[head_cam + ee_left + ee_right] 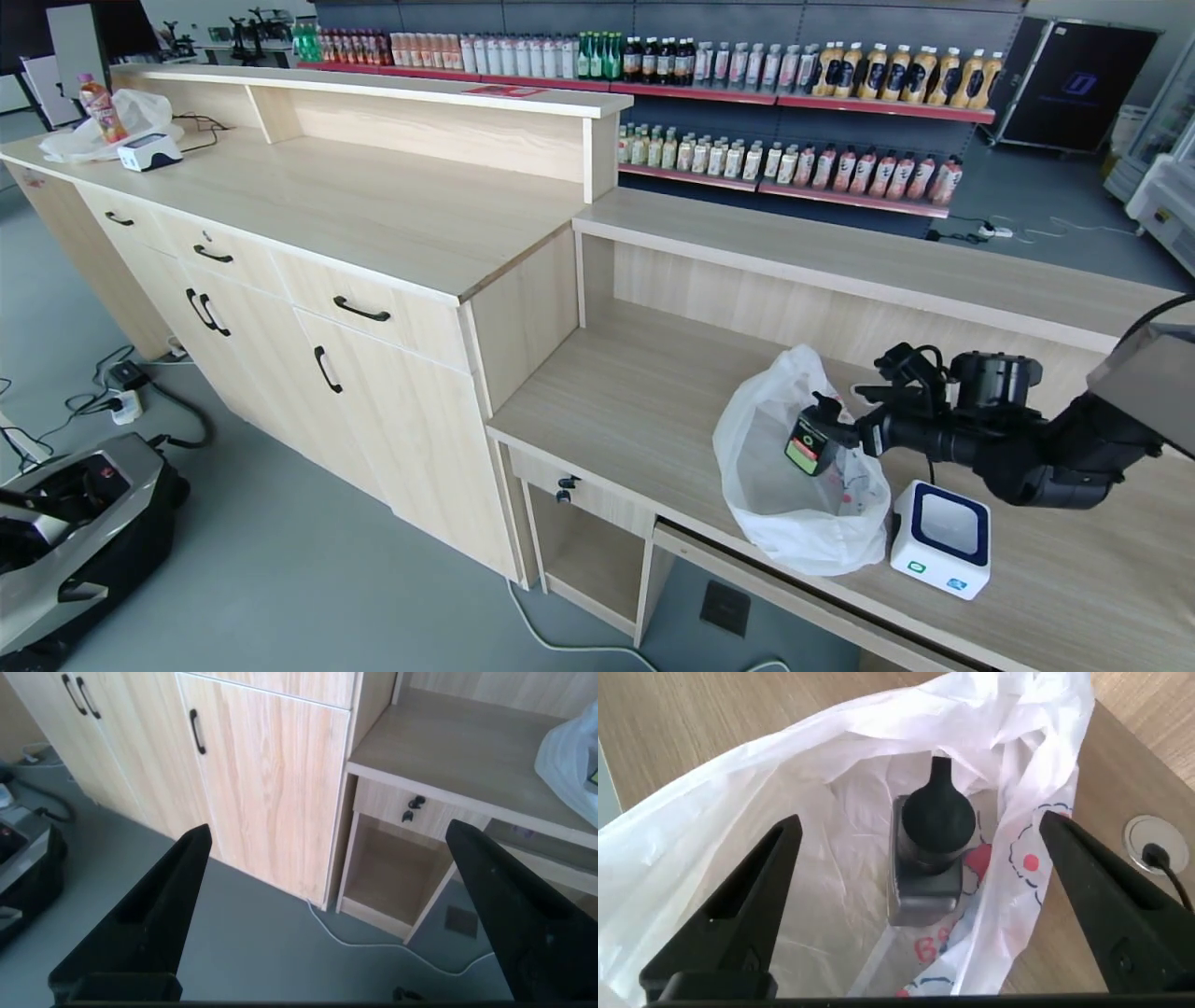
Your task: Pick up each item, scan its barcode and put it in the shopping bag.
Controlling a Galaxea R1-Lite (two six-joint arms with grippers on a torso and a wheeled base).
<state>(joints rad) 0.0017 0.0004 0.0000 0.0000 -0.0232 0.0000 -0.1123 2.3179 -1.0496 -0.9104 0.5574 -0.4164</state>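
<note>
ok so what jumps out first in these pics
The white plastic bag on the lower counter, with the right pincer open over its mouth and a dark-capped bottle inside. Next, the white scanner beside the bag, and the long shelves of bottles behind.

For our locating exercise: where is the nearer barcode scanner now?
Head view: the barcode scanner stands on the lower desk, on the robot's right, beside the shopping bag.

Shopping bag (831,793) folds hide the base of the bottle (924,873).
</note>
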